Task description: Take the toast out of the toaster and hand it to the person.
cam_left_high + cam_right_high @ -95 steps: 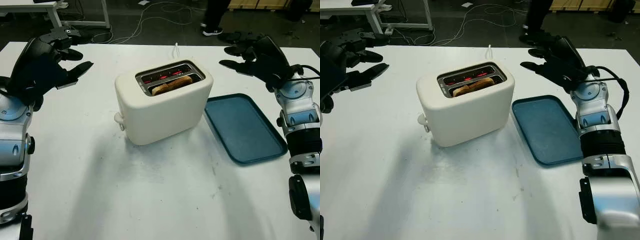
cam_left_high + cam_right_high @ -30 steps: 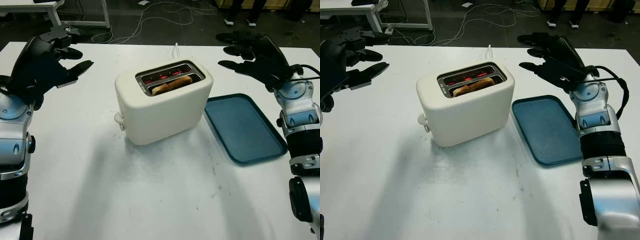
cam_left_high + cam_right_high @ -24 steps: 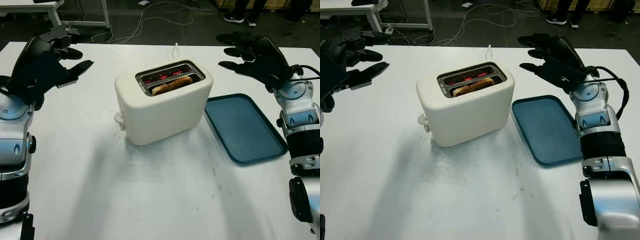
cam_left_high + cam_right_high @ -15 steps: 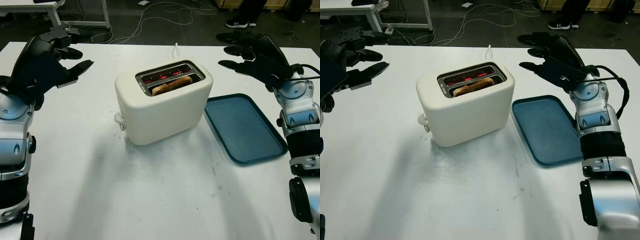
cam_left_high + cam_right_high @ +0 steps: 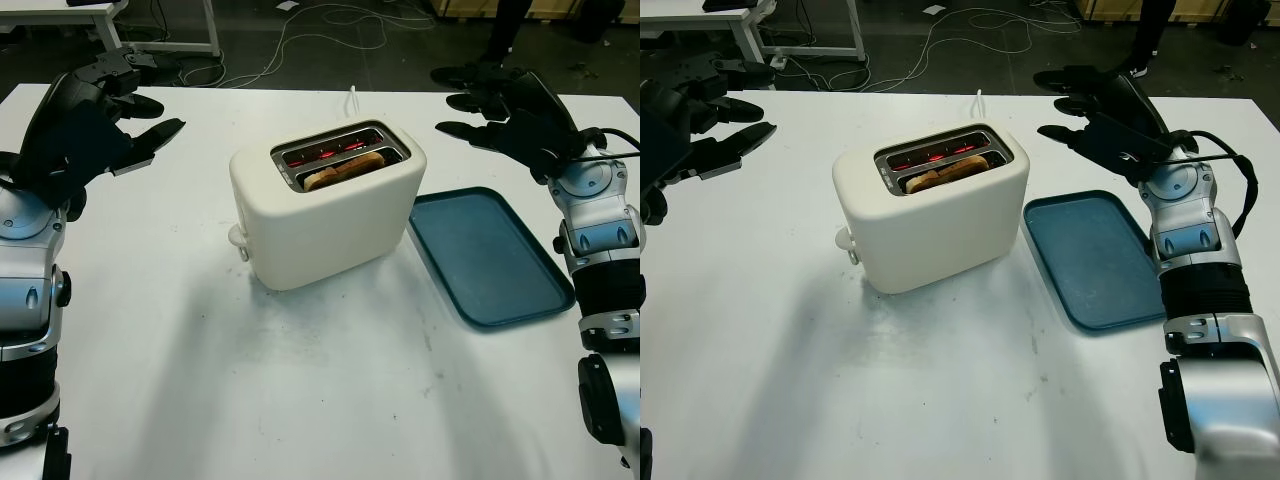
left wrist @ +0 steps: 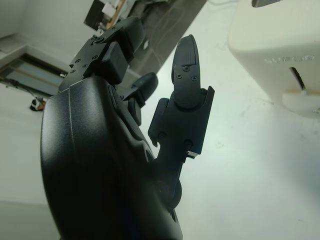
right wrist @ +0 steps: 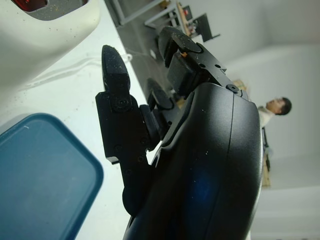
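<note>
A cream two-slot toaster [image 5: 325, 212] stands in the middle of the white table [image 5: 300, 380], its elements glowing red. A browned slice of toast [image 5: 343, 169] sits in the nearer slot, barely above the rim. My left hand [image 5: 105, 115] hovers open over the table's far left, well away from the toaster. My right hand [image 5: 495, 105] hovers open at the far right, beyond the tray and right of the toaster. A person's legs [image 5: 505, 28] stand on the floor past the table's far edge.
A dark blue tray [image 5: 488, 255] lies just right of the toaster, with nothing on it. The toaster's white cord [image 5: 353, 98] runs off the far edge. Cables trail over the dark floor [image 5: 320, 30] behind, and a white desk frame [image 5: 150, 25] stands at the back left.
Both hands and the toaster have held still. The person's feet behind the table have shifted about at the far right.
</note>
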Available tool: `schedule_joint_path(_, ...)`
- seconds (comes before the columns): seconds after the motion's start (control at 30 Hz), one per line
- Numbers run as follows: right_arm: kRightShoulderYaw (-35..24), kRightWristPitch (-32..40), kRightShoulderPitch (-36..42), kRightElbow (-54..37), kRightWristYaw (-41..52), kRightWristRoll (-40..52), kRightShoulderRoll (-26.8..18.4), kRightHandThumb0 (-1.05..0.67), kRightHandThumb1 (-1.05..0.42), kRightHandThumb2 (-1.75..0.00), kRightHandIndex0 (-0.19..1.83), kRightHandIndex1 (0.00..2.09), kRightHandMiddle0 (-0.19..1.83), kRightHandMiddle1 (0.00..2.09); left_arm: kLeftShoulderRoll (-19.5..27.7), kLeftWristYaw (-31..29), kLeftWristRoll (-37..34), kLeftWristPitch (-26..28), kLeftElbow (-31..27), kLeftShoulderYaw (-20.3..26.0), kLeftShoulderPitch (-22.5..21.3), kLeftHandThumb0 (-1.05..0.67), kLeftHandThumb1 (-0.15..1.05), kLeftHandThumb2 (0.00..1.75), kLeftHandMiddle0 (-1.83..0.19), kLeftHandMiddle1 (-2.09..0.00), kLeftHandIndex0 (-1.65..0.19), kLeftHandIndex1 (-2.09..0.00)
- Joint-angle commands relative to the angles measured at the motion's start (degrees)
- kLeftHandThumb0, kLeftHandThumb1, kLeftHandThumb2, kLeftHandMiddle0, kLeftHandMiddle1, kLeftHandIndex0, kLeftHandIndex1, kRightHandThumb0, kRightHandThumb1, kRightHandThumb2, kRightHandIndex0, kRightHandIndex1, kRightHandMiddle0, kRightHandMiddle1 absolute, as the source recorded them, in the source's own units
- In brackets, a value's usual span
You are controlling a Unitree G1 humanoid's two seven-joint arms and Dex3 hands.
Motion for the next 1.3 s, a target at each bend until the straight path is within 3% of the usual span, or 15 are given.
schedule_joint_path(0.0, -0.32, 0.2, 0.5, -0.5, -0.03, 0.51, -0.26, -0.32, -0.92, -0.12, 0.64, 0.01, 0.56, 0.0, 0.04, 0.47, 0.3, 0.06, -0.71, 0.01, -0.28, -0.34, 0.92, 0.25, -0.16, -0.95, -0.34, -0.49)
schedule_joint_path(1.27, -0.41, -0.46, 0.6, -0.87, -0.09, 0.58, -0.32, -0.3, -0.92, -0.11, 0.61, 0.0, 0.57, 0.0, 0.05, 0.17, 0.15, -0.24, -0.57, -0.06, -0.11, -0.36, 0.92, 0.28, -0.16, -0.95, -0.34, -0.49)
